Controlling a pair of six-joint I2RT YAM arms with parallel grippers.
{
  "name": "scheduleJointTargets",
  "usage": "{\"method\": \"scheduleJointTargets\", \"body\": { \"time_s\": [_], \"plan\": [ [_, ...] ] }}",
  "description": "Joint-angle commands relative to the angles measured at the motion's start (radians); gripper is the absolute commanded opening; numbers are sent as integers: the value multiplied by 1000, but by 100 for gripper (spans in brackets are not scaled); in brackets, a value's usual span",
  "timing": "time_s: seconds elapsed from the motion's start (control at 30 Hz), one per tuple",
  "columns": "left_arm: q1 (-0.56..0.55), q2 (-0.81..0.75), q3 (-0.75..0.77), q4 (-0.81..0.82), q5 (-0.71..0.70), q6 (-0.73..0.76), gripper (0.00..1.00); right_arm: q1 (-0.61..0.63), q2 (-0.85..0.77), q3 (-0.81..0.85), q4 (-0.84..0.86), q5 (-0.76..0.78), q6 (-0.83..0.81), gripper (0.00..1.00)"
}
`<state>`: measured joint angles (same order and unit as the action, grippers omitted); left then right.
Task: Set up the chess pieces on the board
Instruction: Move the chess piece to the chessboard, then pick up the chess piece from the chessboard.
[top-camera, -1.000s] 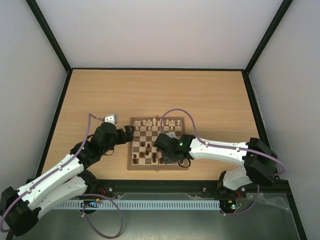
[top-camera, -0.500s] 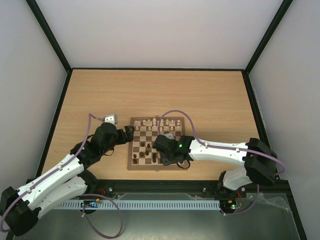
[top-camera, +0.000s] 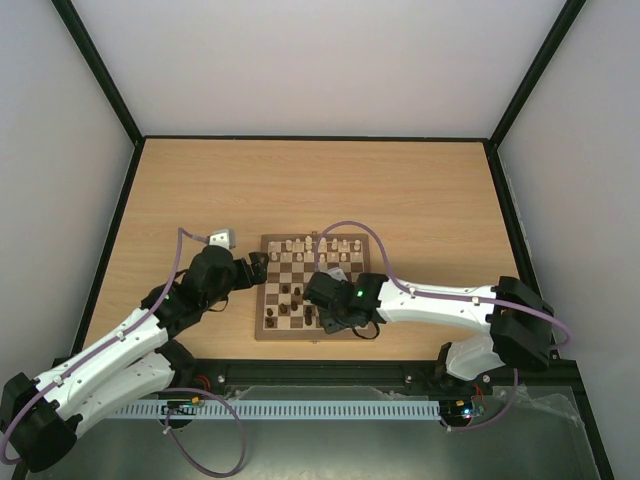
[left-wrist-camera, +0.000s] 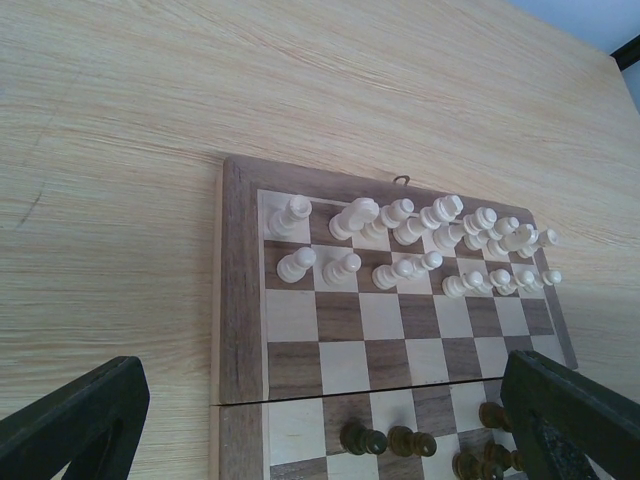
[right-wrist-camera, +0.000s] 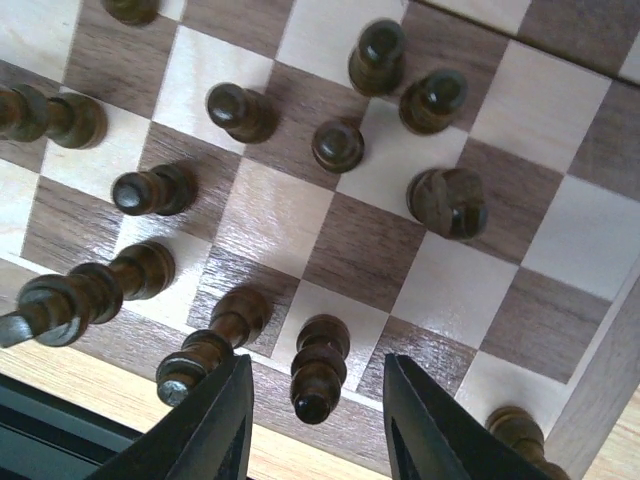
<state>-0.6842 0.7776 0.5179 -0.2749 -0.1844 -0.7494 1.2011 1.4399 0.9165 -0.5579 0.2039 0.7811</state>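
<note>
The board (top-camera: 270, 300) lies in the middle of the table. Cream chess pieces (top-camera: 320, 244) stand in two rows along its far edge and also show in the left wrist view (left-wrist-camera: 400, 215). Dark chess pieces (top-camera: 292, 300) stand scattered over its near half. My left gripper (top-camera: 260, 268) hovers at the board's left edge, open and empty, its fingers (left-wrist-camera: 70, 425) spread wide over the border (left-wrist-camera: 238, 300). My right gripper (right-wrist-camera: 318, 425) is low over the near row, open, its jaws either side of a dark piece (right-wrist-camera: 320, 372) without touching it.
More dark pieces crowd close in the right wrist view: a tall one (right-wrist-camera: 205, 345) just left of the jaws, one (right-wrist-camera: 515, 430) on the board's corner square. A small grey camera mount sits on my left arm's wrist.
My right gripper has shifted slightly left and nearer over the board's near rows. The left arm has not moved.
</note>
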Motion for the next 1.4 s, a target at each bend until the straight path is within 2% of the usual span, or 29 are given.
{"method": "scheduleJointTargets", "body": {
  "time_s": [0.0,0.13,0.3,0.57,1.2,1.37],
  "plan": [
    [-3,-2,-15,9,-9,1,100,8,-14,61,-81,45,9,38],
    [-3,-3,-15,9,-10,2,100,7,-48,119,-117,126,1,40],
    [-3,-4,-14,10,-9,2,99,-46,-14,148,-155,178,-22,33],
    [-3,-28,-16,-2,-13,-1,99,-132,3,85,-98,123,-69,28],
    [-3,-58,-24,-23,-27,-1,100,-160,93,59,-15,58,-115,24],
    [-3,-62,-25,-26,-28,-2,99,-169,101,54,-5,50,-115,18]
  ]
}}
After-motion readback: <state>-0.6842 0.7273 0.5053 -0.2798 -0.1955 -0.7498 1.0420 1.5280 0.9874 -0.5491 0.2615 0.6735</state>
